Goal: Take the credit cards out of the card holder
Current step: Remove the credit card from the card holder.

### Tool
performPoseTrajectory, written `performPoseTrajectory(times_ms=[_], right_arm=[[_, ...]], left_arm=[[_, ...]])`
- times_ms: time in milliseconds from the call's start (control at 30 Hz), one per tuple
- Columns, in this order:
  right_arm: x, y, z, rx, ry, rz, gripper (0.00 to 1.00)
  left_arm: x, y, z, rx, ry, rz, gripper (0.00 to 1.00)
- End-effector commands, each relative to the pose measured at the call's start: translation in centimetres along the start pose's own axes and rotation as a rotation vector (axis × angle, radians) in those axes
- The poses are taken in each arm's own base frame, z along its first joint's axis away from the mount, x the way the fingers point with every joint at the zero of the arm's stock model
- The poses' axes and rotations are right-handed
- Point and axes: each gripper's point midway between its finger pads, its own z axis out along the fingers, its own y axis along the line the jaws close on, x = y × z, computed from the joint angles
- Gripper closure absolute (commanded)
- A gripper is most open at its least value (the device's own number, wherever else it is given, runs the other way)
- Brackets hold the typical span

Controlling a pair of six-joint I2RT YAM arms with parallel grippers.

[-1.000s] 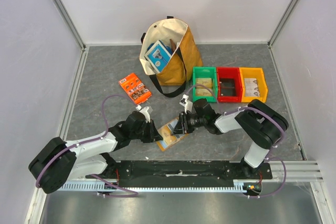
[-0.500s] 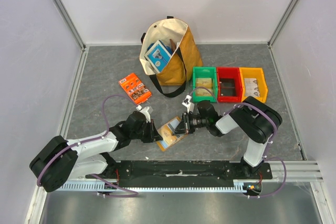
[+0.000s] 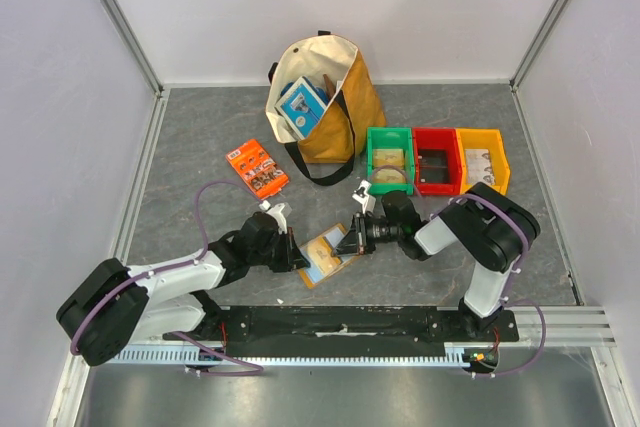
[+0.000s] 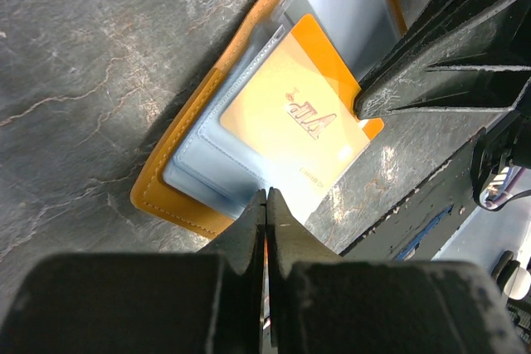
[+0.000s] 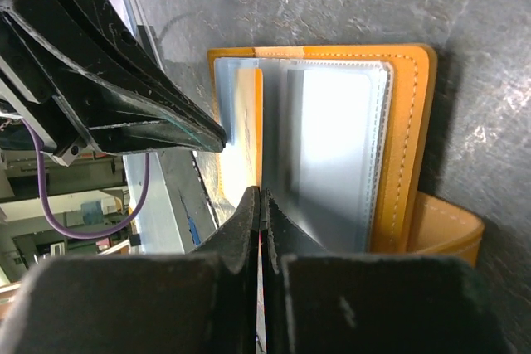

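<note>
1. The card holder [image 3: 328, 255] lies opened flat on the worktop [image 3: 200, 137], close to the arm bases and squarely between the two arms. Its pale blue-grey pockets face up inside the orange-tan cover.
2. An orange card [image 4: 290, 113] with "VIP" lettering sits on the pocket nearest the left arm. It is skewed, and one corner pokes past the pocket's rim, so it looks partly drawn out but not yet free. I cannot make out any other cards in the pockets.
3. The right end effector [image 5: 260, 196] is clenched, with its fingers pressed flat together. The tip rests at the card's edge, probably closed like this to act as one narrow blade that nudges or drags the card sideways.
4. The left end effector [image 4: 265, 201] is also clenched, its tip down at the holder's near rim just beside the card. I judge that it pins the holder so the holder cannot slide along with the card. Whether a thin edge is nipped between its fingers, I cannot tell.
5. Further out stand a tote bag [image 3: 335, 112], an orange packet [image 3: 257, 168] and three coloured bins [image 3: 436, 159] — all well apart from the work.
</note>
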Motion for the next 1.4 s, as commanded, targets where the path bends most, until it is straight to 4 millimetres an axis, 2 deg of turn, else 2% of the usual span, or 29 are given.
performPoseTrajectory(times_ms=[0,100,200,333,467,533,700,867,1067,1167,1267,1367], right_arm=[[-0.5,-0.2,-0.4,0.035,-0.011,-0.051,1.0],[-0.6,-0.5,-0.5,0.062,-0.011,-0.059,1.0],[-0.6,-0.4,-0.5,0.06,-0.012,-0.057,1.0],[-0.3,-0.1,0.1,0.047,-0.008,-0.05,1.0],[-0.1,0.2,0.6,0.037,-0.014,-0.041,1.0],[-0.2,0.1,0.6,0.039,-0.023,-0.036,1.0],[-0.3,-0.1,0.4,0.057,-0.041,-0.033,1.0],[-0.3,-0.4,0.3,0.074,-0.048,-0.029,1.0],[-0.2,-0.6,0.1,0.085,-0.02,-0.052,1.0],[-0.3,-0.7,0.2,0.093,0.004,-0.07,0.85],[-0.7,-0.7,0.5,0.102,0.025,-0.095,0.75],[-1.1,-0.8,0.7,0.118,0.048,-0.12,0.72]], left_arm=[[0.7,1.4,0.1,-0.059,0.02,-0.004,0.98],[0.4,1.2,-0.1,-0.054,0.011,0.002,0.98],[-0.2,0.2,-0.4,-0.018,-0.013,0.008,0.85],[-1.9,-2.6,-1.1,0.073,-0.058,0.018,0.64],[-3.0,-4.2,-1.2,0.116,-0.074,0.033,0.59],[-3.0,-4.1,-0.8,0.105,-0.064,0.034,0.6],[-1.5,-2.6,0.4,0.069,-0.002,0.012,0.77],[0.0,-1.0,0.6,0.037,0.031,-0.009,0.82],[0.4,0.5,0.5,-0.024,0.031,0.012,0.91],[0.6,0.9,0.5,-0.043,0.049,0.033,0.92],[0.8,1.0,0.6,-0.042,0.057,0.041,0.94],[0.9,1.1,0.6,-0.044,0.059,0.043,0.95]])
